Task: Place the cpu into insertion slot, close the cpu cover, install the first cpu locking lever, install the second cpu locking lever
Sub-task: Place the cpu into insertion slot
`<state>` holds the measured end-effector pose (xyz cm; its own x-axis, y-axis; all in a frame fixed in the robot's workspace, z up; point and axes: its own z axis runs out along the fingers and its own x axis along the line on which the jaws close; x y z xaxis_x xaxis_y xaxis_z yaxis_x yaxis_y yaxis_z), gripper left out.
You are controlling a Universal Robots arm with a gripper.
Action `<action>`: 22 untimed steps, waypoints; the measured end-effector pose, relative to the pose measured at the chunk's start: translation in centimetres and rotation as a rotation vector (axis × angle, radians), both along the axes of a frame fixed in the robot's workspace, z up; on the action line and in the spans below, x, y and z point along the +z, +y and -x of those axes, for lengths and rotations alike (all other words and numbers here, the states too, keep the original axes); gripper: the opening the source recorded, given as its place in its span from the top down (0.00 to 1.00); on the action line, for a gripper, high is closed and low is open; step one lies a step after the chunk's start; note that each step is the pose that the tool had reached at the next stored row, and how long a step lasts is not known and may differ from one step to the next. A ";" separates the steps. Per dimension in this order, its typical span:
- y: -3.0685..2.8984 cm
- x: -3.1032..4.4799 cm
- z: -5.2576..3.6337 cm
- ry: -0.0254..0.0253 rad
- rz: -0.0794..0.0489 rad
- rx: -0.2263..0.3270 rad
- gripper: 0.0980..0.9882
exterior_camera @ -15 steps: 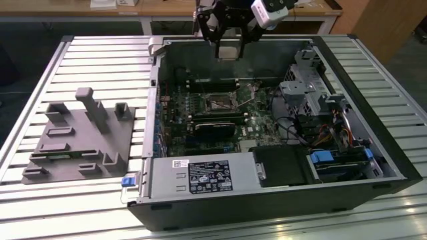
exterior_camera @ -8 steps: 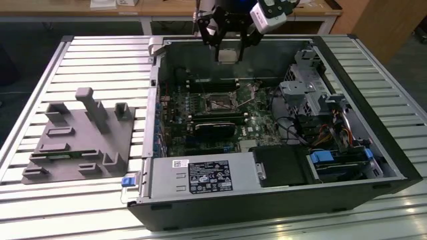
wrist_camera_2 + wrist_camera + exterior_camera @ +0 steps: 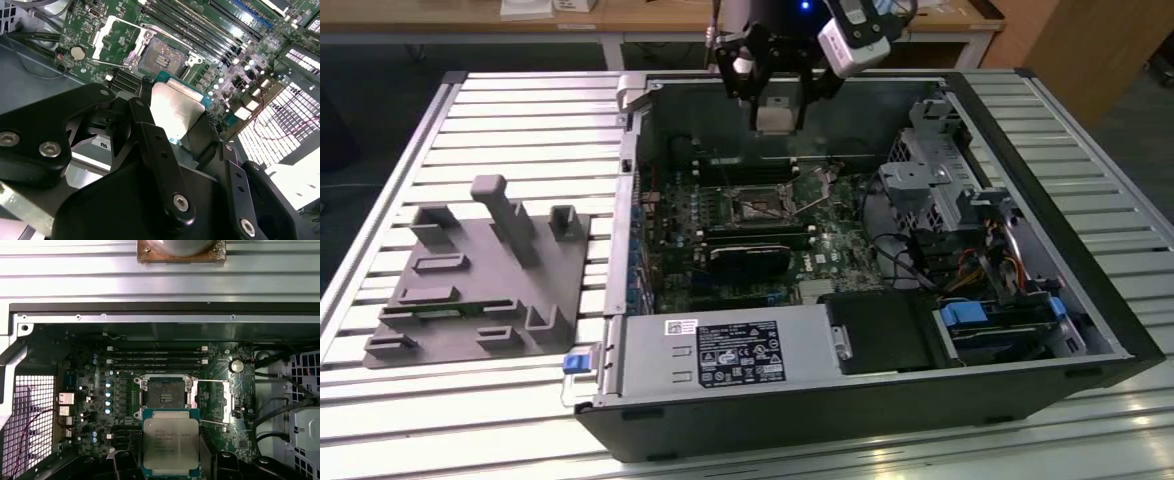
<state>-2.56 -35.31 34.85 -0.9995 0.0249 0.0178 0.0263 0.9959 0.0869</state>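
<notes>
My gripper [image 3: 774, 112] hangs over the back of the open computer case [image 3: 627, 200], shut on the cpu [image 3: 775, 110], a flat square chip with a silver-grey top. In both wrist views the cpu [image 3: 170, 442] [image 3: 176, 107] sits between my black fingers [image 3: 144, 107], above the board and short of the insertion slot [image 3: 166, 392] [image 3: 160, 56]. That dark square socket [image 3: 757, 205] lies bare on the green board. The cpu cover [image 3: 212, 400] [image 3: 116, 42], a silver frame, is swung open beside the socket. Thin wire levers [image 3: 210, 382] stand out along the cover.
Long memory slots [image 3: 157, 357] run just past the socket. A black card [image 3: 747, 255], a labelled power supply [image 3: 720, 352] and a drive cage with cables [image 3: 961, 210] fill the case. A grey fixture plate [image 3: 467, 270] lies on the slatted table at the exterior view's left.
</notes>
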 end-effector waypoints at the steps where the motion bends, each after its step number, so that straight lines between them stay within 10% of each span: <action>1: 0.00 -0.12 0.00 -0.0001 0.000 0.000 0.51; 22: 0.00 -2.27 0.00 -0.0015 0.001 0.000 0.51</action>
<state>-2.56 -35.31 32.57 -0.9996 0.0248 0.0162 0.0261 0.9960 0.0855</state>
